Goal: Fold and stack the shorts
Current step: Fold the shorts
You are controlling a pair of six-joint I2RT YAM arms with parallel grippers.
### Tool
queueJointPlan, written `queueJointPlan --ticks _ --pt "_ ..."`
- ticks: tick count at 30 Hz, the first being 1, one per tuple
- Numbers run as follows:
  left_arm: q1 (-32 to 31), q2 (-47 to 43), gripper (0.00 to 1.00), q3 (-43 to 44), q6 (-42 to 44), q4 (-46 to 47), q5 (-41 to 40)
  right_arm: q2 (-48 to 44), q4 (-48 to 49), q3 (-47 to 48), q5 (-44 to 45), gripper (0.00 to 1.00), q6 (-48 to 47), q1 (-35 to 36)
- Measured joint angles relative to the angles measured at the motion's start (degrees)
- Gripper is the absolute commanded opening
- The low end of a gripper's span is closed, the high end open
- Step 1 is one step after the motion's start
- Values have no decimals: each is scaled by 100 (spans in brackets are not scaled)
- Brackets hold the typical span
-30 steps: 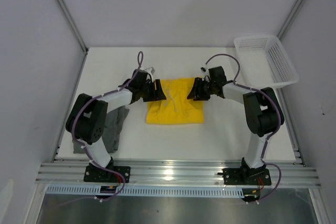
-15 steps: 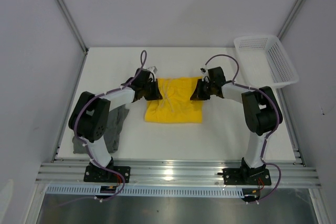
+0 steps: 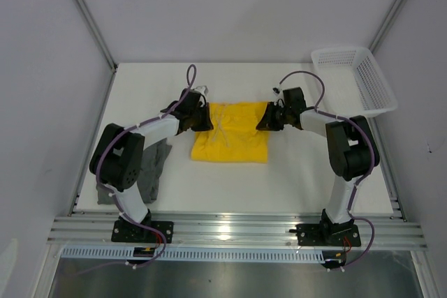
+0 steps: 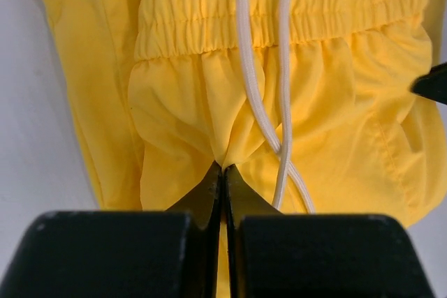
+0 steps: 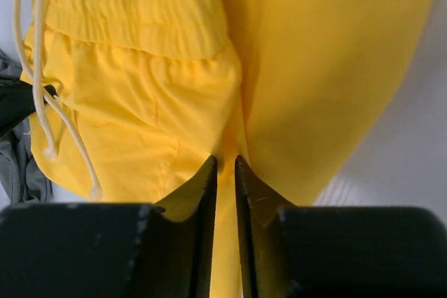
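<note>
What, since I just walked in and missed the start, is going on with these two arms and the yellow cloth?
Both arms are working on the yellow shorts, which lie mid-table. The left arm's fingers are shut on the cloth at one side, just below the waistband, and the right arm's fingers pinch the opposite side. The grey shorts lie crumpled beside the left arm, not yet folded. A white basket sits at the far right corner.

The yellow shorts (image 4: 328,102) are matt, soft cloth.
</note>
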Motion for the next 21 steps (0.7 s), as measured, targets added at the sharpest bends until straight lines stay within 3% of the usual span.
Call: queueJointPlan --ticks 2,5,6,9,13,18,19,21 --pt "13 37 6 0 15 -17 -151 4 -9 2 55 20 -20 -35" --pt "22 136 40 0 57 -52 -341 4 -83 39 146 24 -31 -72" --pt "24 166 57 0 63 -76 -404 4 -116 61 164 29 -35 -74" --pt "26 188 72 0 31 -138 -503 2 -170 133 219 38 -52 -87" --pt "31 90 76 0 13 -195 -542 -133 -273 181 240 46 -46 -87" --pt "37 -667 80 -2 13 -361 -546 -723 -354 179 94 72 76 -57" --pt "37 -874 80 -2 13 -356 -544 -846 -343 177 72 73 109 -37" --pt "37 -1209 95 -13 20 -345 -533 -1032 -289 136 72 80 125 20"
